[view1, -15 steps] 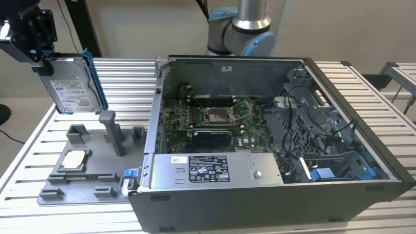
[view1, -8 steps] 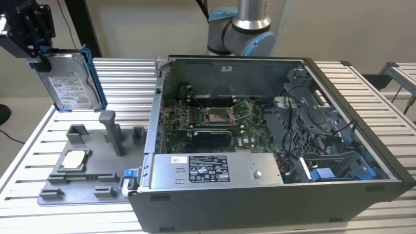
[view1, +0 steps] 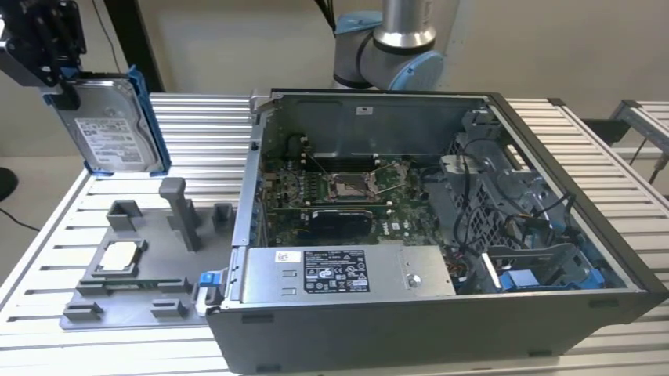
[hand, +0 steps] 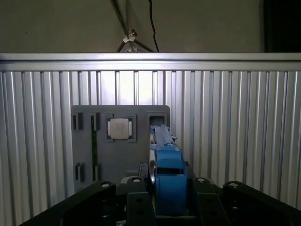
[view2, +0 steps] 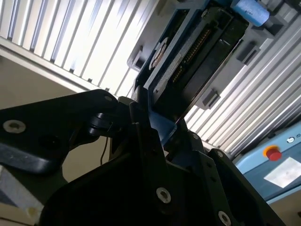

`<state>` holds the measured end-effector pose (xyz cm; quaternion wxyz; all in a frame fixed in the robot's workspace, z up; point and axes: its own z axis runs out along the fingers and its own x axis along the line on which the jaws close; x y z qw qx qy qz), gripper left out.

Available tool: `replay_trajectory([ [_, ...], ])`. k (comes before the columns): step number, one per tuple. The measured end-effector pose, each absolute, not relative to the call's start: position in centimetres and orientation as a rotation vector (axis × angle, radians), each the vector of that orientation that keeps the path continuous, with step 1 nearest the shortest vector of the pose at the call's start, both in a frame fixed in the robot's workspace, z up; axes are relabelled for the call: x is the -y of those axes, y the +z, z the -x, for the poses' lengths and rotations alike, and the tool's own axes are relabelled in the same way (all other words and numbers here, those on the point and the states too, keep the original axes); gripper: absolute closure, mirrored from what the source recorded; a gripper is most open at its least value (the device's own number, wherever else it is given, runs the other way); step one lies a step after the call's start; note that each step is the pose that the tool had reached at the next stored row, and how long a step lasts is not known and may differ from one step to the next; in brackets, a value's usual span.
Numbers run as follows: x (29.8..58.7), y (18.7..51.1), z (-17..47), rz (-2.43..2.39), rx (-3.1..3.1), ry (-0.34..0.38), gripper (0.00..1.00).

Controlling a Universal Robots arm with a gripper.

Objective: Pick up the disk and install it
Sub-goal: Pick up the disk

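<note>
Since my pincer grips the disk by its upper edge alone, hanging upright below it and clear of the grey tray underneath, I judge it could swing, slip, or strike the open computer case alongside. Ribbed aluminium table; plain wall beyond.
</note>
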<state>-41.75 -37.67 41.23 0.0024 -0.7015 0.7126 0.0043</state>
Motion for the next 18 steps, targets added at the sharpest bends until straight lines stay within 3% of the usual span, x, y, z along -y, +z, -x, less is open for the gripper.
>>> replay_trajectory([
  [18,37.7,43.3,41.8,2.200,-2.235,0.014,1.00],
])
